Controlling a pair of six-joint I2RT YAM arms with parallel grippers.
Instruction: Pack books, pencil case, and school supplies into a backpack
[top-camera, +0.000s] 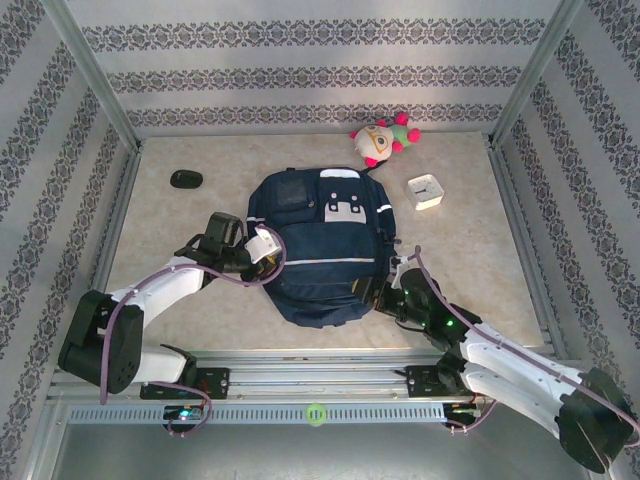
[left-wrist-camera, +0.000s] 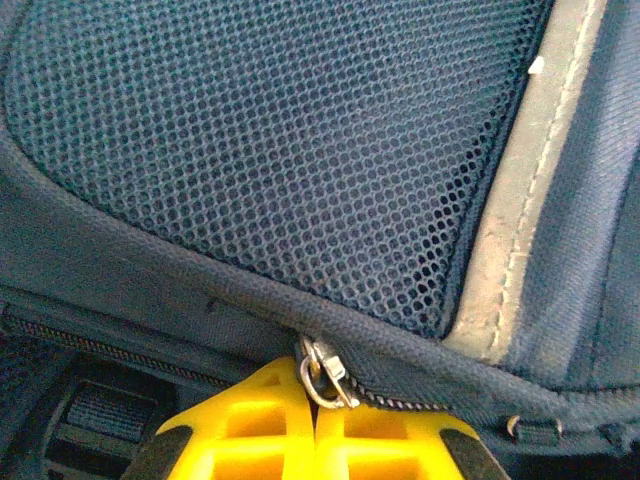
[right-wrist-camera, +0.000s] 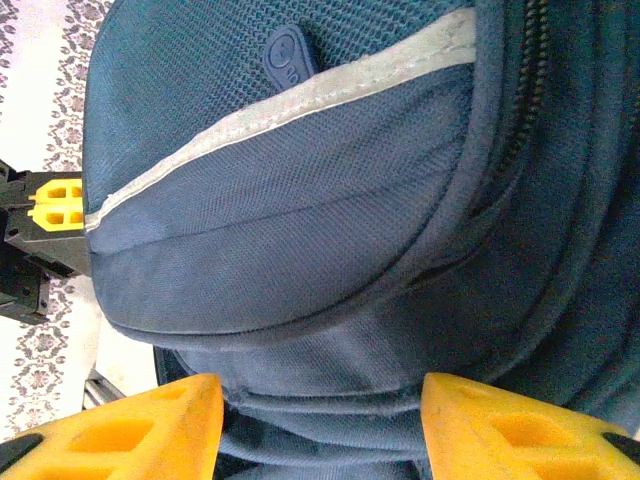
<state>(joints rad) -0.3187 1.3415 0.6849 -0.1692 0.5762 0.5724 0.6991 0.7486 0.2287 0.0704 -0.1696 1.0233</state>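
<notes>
The navy-blue backpack (top-camera: 320, 250) lies flat mid-table, its white-patched pocket toward the far side. My left gripper (top-camera: 262, 250) is at its left edge. In the left wrist view the yellow jaws (left-wrist-camera: 315, 400) are pressed together on the metal zipper pull (left-wrist-camera: 322, 372), just below the mesh side pocket (left-wrist-camera: 250, 150). My right gripper (top-camera: 385, 293) is at the bag's near right corner. Its fingers (right-wrist-camera: 322, 420) clamp a wide fold of the backpack fabric (right-wrist-camera: 300, 200) that fills the gap between them. Books, pencil case and school supplies are out of view.
A plush toy (top-camera: 383, 140) lies at the back wall and a square white clock (top-camera: 427, 190) sits right of the bag. A black oval object (top-camera: 186, 179) rests at the far left. Metal frame posts and a rail (top-camera: 320, 375) bound the table.
</notes>
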